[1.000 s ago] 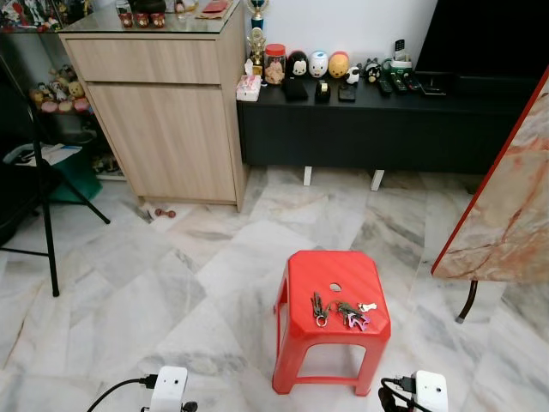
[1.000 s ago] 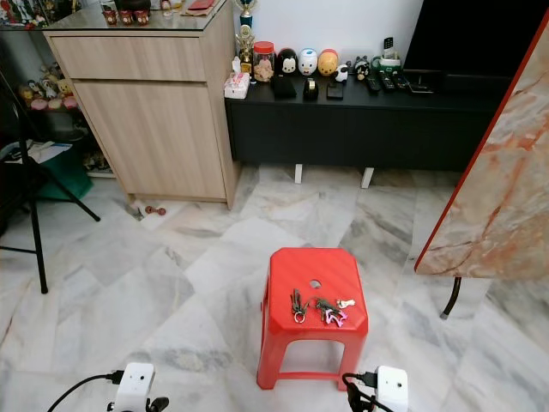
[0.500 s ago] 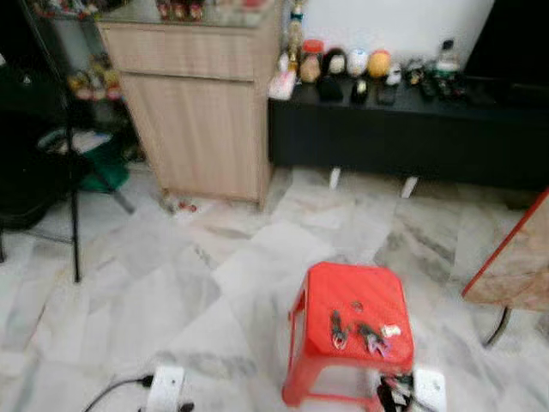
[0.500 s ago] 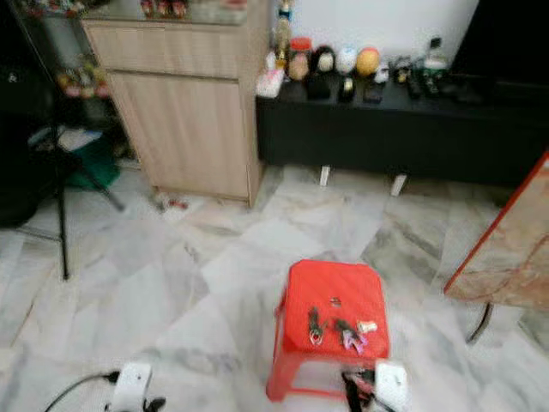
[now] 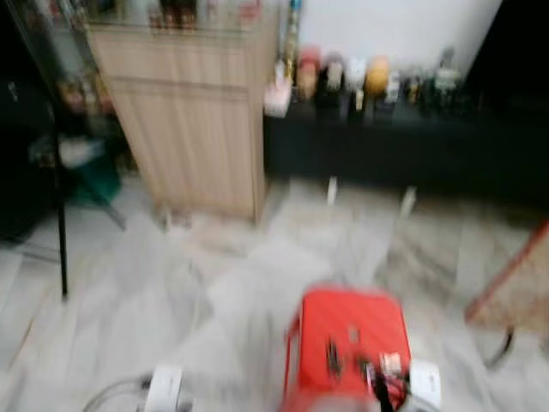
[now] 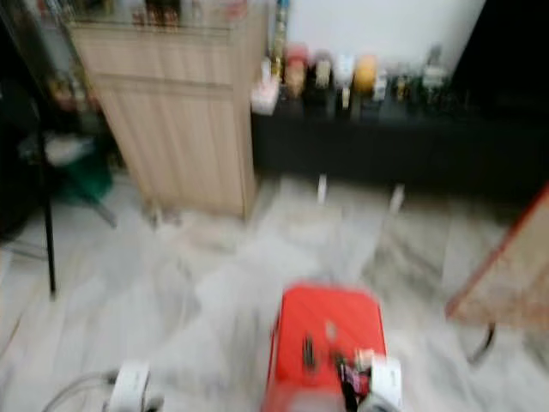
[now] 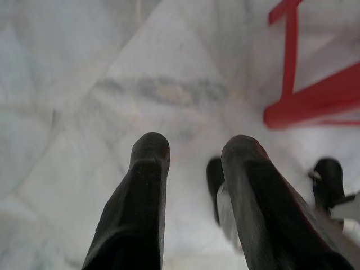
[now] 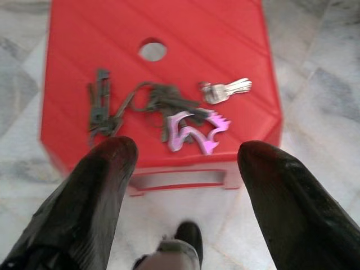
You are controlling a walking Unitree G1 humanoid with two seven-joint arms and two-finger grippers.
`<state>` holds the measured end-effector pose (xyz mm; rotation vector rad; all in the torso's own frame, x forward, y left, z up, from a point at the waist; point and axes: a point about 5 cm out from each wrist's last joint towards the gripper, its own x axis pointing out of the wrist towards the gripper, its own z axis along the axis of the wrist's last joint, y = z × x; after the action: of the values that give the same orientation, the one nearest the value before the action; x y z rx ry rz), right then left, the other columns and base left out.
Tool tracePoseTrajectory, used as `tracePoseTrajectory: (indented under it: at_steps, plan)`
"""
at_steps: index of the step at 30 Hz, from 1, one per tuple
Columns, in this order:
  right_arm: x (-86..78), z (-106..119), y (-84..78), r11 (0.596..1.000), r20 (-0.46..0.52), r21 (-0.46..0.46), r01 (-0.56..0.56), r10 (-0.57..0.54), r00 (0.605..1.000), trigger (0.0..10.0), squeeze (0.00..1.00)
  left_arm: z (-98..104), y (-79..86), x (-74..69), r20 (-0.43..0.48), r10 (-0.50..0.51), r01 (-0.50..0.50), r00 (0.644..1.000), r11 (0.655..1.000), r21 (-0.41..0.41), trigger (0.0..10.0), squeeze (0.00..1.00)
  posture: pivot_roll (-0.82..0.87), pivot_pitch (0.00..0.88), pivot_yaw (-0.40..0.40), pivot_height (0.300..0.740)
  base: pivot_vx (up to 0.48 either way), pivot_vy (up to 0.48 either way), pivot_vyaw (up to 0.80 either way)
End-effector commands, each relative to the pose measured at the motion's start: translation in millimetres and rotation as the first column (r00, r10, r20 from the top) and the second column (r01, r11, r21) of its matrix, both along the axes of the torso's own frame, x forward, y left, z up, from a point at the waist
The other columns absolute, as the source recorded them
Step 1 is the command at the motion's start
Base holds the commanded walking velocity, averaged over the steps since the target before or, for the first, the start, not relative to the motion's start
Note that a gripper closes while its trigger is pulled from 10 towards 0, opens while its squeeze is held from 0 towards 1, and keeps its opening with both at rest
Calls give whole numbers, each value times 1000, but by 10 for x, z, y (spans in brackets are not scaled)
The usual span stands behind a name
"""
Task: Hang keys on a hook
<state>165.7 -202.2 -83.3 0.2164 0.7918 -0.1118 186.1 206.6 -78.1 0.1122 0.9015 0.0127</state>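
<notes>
Hovering above the red stool (image 8: 163, 67) with fingers spread wide and empty, the right gripper (image 8: 183, 154) frames the keys (image 8: 169, 109), which lie near the seat's front edge below its round hole. Blurred head views add a wooden cabinet (image 5: 184, 112), while the left gripper (image 7: 194, 152), fingers slightly parted, hangs over marble floor (image 7: 84, 84).

One red stool (image 8: 169, 34) carries bunches of keys (image 8: 169, 112), seen between two gripper fingers (image 8: 95, 191).
</notes>
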Motion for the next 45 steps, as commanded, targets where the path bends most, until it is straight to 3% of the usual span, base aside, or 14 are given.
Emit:
tracePoseTrajectory:
  at_steps: [1,16,28,45]
  plan:
    - [-33,-5,-50,1000,-5,-9,11,-11,1000,10000,0,-37,-24,-62,-25,-1,1,1000,1000,-3,10000,0,5,0,-24,740,0,0,0]
    - [-30,-5,-57,1000,-15,-30,-3,3,1000,10000,0,-35,-21,-61,-23,0,0,1000,1000,-1,10000,0,4,0,-24,740,0,0,0]
    - [-47,-16,-62,999,-32,-36,-11,10,999,10000,0,-39,-31,-65,-25,-7,7,1000,1000,1,10000,0,4,0,-23,657,0,0,0]
    - [-60,-19,-61,1000,-26,-28,5,-5,1000,10000,0,-41,-46,-65,-23,-7,7,1000,1000,-6,10000,0,6,0,-22,652,0,0,0]
